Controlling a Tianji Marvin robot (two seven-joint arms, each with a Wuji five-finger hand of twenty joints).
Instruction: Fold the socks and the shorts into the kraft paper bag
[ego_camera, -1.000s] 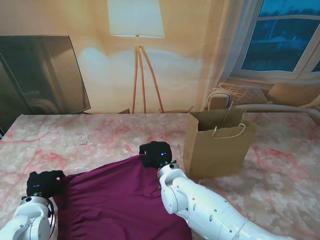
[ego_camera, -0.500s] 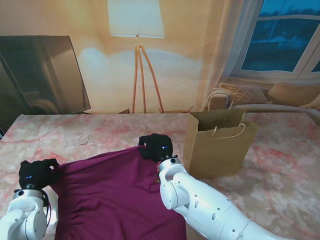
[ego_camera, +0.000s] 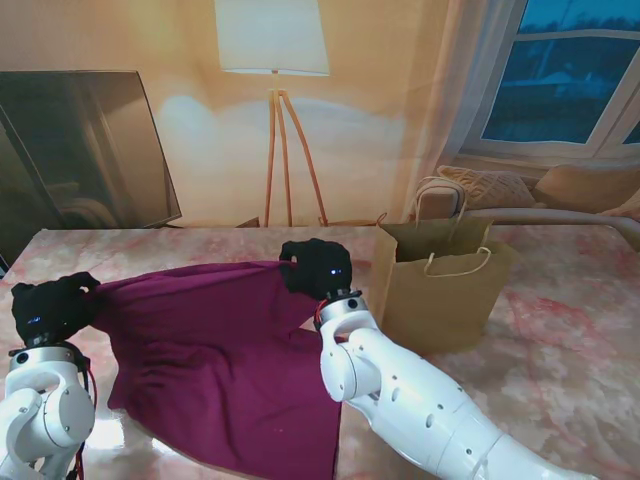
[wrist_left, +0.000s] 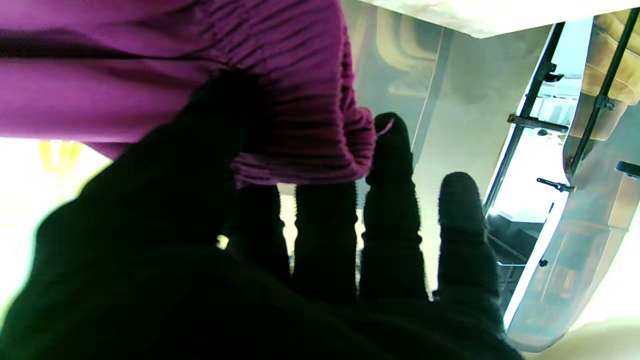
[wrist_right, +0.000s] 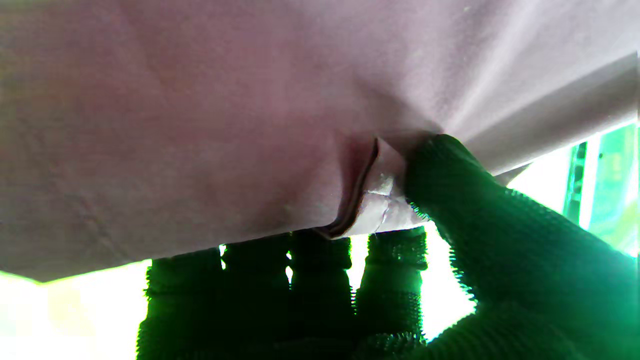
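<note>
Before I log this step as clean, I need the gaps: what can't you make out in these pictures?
- Socks: none visible in any view; possibly under the shorts or out of frame.
- Inside of the kraft paper bag: stand view shows only the upper part, not the bottom.
- Right hand grip: right wrist view is filled with cloth, washed-out colour.
- Left hand: left wrist view is dark, fingertips behind the waistband.

Shorts (ego_camera: 220, 360) hem cut off (near edge), bag (ego_camera: 440, 295) bottom possibly hidden

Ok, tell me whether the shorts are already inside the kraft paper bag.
No: the shorts hang stretched between the left robot hand and the right robot hand, outside the kraft paper bag.
</note>
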